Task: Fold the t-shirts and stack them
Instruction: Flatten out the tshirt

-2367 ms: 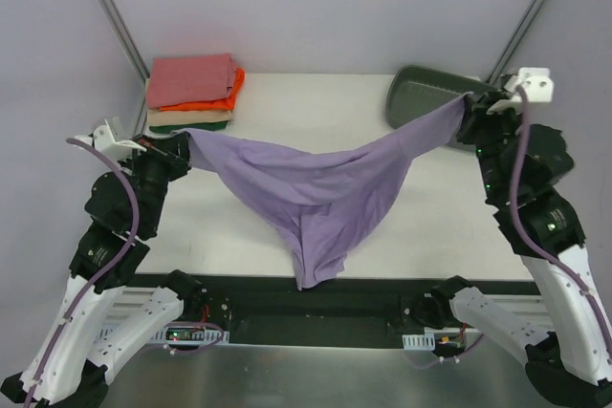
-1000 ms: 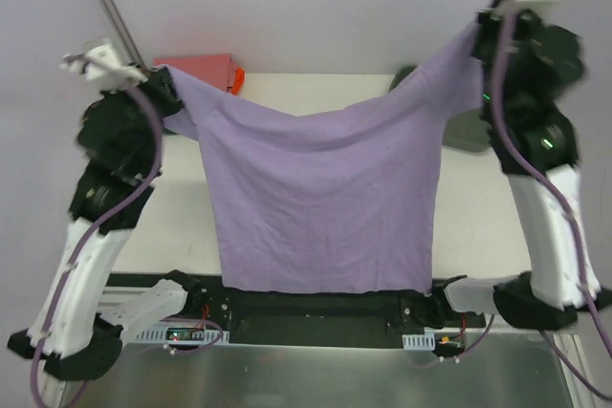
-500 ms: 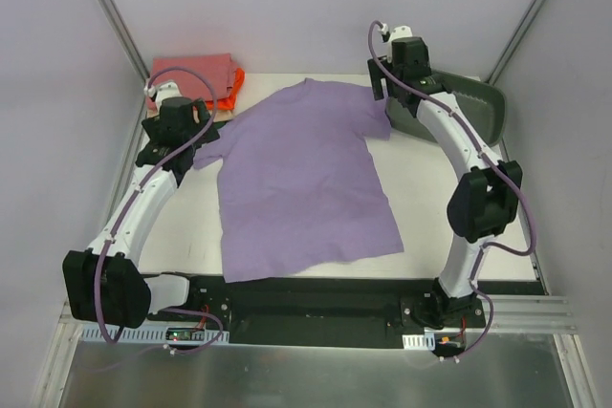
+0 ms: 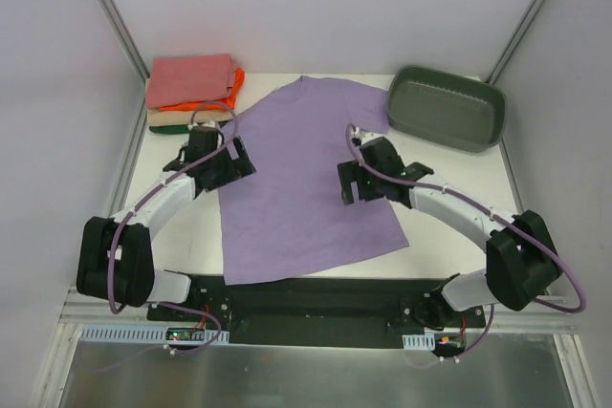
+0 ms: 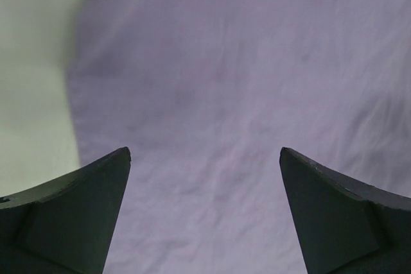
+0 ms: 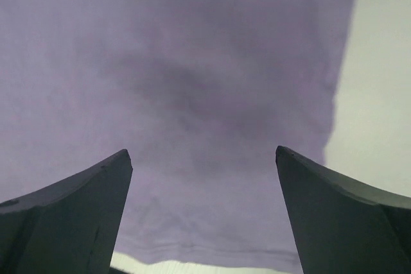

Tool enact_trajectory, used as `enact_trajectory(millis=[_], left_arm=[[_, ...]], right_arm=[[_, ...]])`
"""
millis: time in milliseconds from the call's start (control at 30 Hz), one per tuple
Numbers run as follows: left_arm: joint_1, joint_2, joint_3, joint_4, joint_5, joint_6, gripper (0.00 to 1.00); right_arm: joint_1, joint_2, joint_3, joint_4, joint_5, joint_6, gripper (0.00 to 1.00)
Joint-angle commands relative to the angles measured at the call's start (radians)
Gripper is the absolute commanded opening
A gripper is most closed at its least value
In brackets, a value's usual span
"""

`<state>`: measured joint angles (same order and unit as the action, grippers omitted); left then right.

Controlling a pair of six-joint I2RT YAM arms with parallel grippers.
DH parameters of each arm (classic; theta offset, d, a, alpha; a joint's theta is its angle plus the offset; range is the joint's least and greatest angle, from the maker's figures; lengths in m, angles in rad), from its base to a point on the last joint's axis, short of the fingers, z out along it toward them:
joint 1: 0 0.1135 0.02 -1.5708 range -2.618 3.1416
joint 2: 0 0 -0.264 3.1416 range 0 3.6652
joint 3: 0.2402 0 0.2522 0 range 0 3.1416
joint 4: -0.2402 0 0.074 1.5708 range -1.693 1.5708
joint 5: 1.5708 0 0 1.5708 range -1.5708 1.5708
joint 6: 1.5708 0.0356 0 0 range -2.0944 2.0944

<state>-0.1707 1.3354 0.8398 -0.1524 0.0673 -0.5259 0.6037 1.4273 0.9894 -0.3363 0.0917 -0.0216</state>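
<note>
We show the lavender t-shirt (image 4: 296, 179) flat on the bench (image 4: 196, 231); left fingers (image 5: 70, 216) and right fingers (image 6: 70, 216) apart above it.

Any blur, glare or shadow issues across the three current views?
Top external: sharp, evenly lit, no glare on the plain lavender cloth t-shirt. Left wrist: cloth soft, weave unresolved; open left gripper dark. Right wrist: a dark shadow patch on the shirt above the open right gripper; hem readable.

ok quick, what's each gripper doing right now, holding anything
left gripper: open, holding nothing, over the flat lavender cloth t-shirt.
right gripper: open, holding nothing, over the same shirt.
</note>
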Motion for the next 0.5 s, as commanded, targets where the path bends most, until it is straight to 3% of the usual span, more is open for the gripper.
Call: enact_trajectory(millis=[0, 200, 467], left_arm=[[-0.099, 0.042, -0.079, 0.051, 0.092, -0.088, 0.99], [-0.240, 0.096, -0.162, 0.065, 0.052, -0.198, 0.99], [-0.424, 0.022, -0.260, 0.105, 0.059, -0.376, 0.99]], right_arm=[[0.080, -0.036, -0.095, 0.111, -0.081, 0.161, 0.96], [0.113, 0.061, -0.143, 0.082, -0.119, 0.244, 0.96], [0.050, 0.085, -0.222, -0.015, 0.003, 0.262, 0.96]])
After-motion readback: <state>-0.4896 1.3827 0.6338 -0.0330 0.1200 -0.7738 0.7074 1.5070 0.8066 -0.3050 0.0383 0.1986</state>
